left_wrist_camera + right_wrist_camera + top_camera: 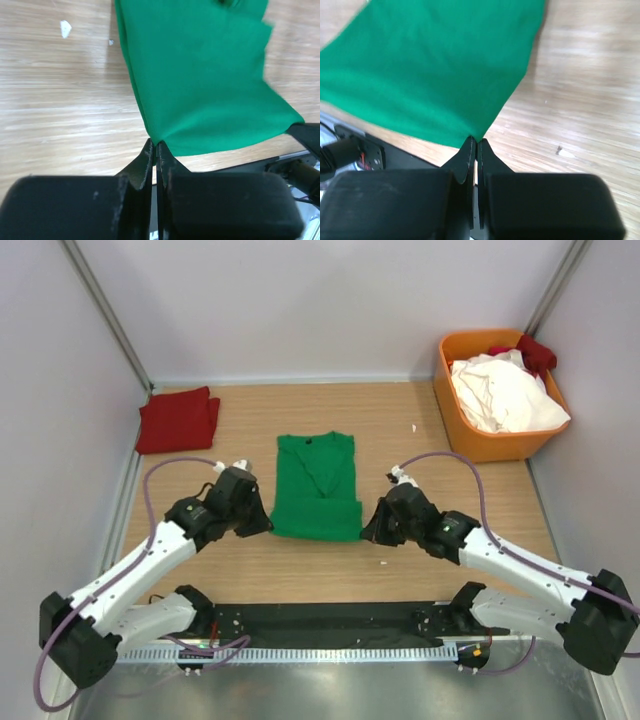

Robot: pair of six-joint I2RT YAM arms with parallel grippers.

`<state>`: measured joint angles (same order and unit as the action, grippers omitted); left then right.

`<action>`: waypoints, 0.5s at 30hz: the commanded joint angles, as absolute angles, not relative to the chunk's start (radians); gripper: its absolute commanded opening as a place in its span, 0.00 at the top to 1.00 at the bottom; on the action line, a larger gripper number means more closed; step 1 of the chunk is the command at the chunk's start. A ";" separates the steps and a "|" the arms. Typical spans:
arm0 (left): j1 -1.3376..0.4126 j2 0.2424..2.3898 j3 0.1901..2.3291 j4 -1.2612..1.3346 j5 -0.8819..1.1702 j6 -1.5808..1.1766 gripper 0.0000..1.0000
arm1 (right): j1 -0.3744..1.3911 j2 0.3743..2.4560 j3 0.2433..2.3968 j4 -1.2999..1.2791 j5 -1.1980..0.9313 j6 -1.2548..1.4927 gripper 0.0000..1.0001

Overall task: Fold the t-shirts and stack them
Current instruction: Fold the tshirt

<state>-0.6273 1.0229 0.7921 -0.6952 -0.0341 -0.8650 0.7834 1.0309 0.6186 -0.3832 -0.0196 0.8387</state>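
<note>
A bright green t-shirt (316,487) lies on the wooden table, its sleeves folded in. My left gripper (267,525) is shut on its near left corner, and the green t-shirt (200,80) fans out from the pinched tips of that left gripper (155,145). My right gripper (366,532) is shut on the near right corner; in its own view the green t-shirt (430,70) spreads from the right gripper (476,140). A folded dark red t-shirt (178,419) rests at the back left. White t-shirts (503,395) and a red t-shirt (530,350) fill the bin.
An orange plastic bin (480,445) stands at the back right against the wall. A black strip (330,624) runs along the table's near edge between the arm bases. Small white specks (384,562) lie on the wood. Walls close in left and right.
</note>
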 commanded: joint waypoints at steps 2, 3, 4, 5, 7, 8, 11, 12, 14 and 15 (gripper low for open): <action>-0.629 0.972 0.928 -0.888 -0.182 -0.849 1.00 | 0.779 1.037 0.783 -0.543 0.178 0.792 0.99; -0.627 1.001 0.980 -0.914 -0.199 -0.838 0.99 | 0.779 1.063 0.866 -0.593 0.201 0.769 0.99; -0.623 1.026 1.006 -0.922 -0.215 -0.825 1.00 | 0.778 1.092 0.906 -0.612 0.237 0.726 0.99; -0.618 1.049 1.034 -0.928 -0.222 -0.809 1.00 | 0.776 1.156 0.945 -0.623 0.248 0.707 0.99; -0.606 1.133 1.116 -0.933 -0.232 -0.761 1.00 | 0.750 1.215 1.047 -0.643 0.255 0.674 0.99; -0.588 1.159 1.146 -0.931 -0.230 -0.732 1.00 | 0.738 1.265 1.077 -0.647 0.252 0.643 0.99; -0.533 1.273 1.255 -0.922 -0.213 -0.689 1.00 | 0.669 1.368 1.216 -0.649 0.220 0.579 0.99; -0.517 1.301 1.309 -0.919 -0.204 -0.663 1.00 | 0.629 1.390 1.241 -0.650 0.207 0.563 0.99; -0.480 1.386 1.363 -0.919 -0.189 -0.640 1.00 | 0.597 1.436 1.288 -0.649 0.163 0.535 0.99; -0.470 1.413 1.415 -0.922 -0.183 -0.623 1.00 | 0.571 1.478 1.331 -0.649 0.153 0.516 0.99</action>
<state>-0.5144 1.3514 1.3109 -0.8959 -0.1642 -0.7120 0.6266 1.4277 1.2335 -0.6106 0.1543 0.6159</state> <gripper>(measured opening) 0.007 0.039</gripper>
